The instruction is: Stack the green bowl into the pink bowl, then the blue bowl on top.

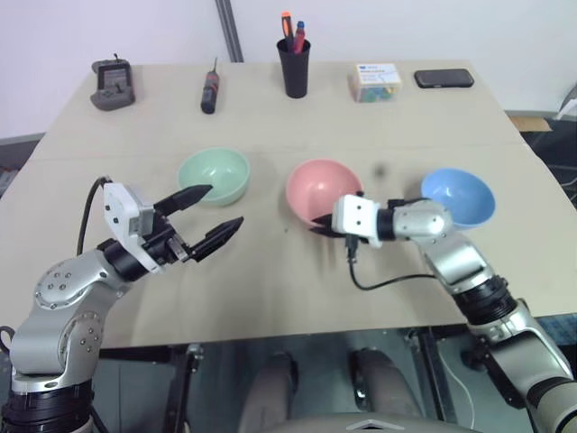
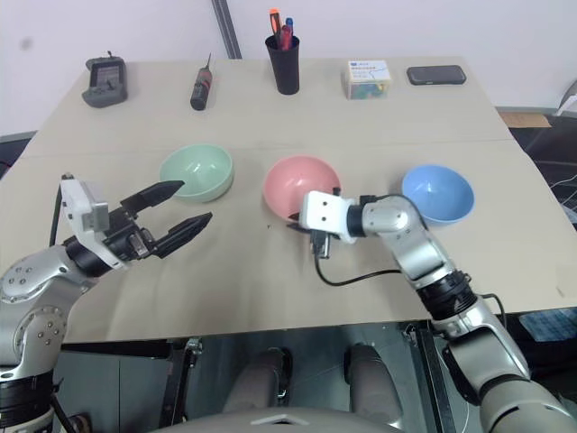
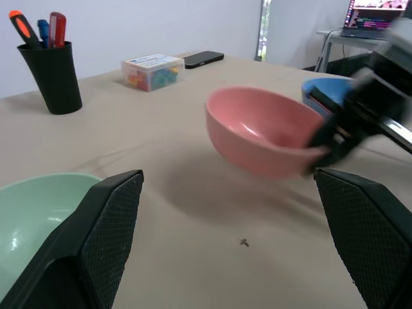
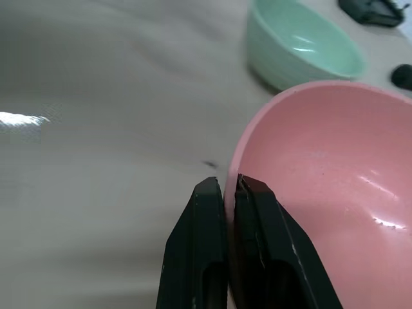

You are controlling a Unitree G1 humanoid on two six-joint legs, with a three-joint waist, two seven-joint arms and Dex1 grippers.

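Three empty bowls: green bowl (image 1: 214,175), pink bowl (image 1: 323,190), blue bowl (image 1: 458,196).

The room is bright, with soft, even light that seems to come from above, so the shadows on the table (image 1: 270,280) are pale and small, like the one under the pink bowl (image 3: 264,132). In the left wrist view the right gripper (image 3: 335,138) looks smeared and fuzzy. In the right wrist view the table has a white shiny patch, the pink bowl shows small glints, and the green bowl (image 4: 299,45) looks soft.
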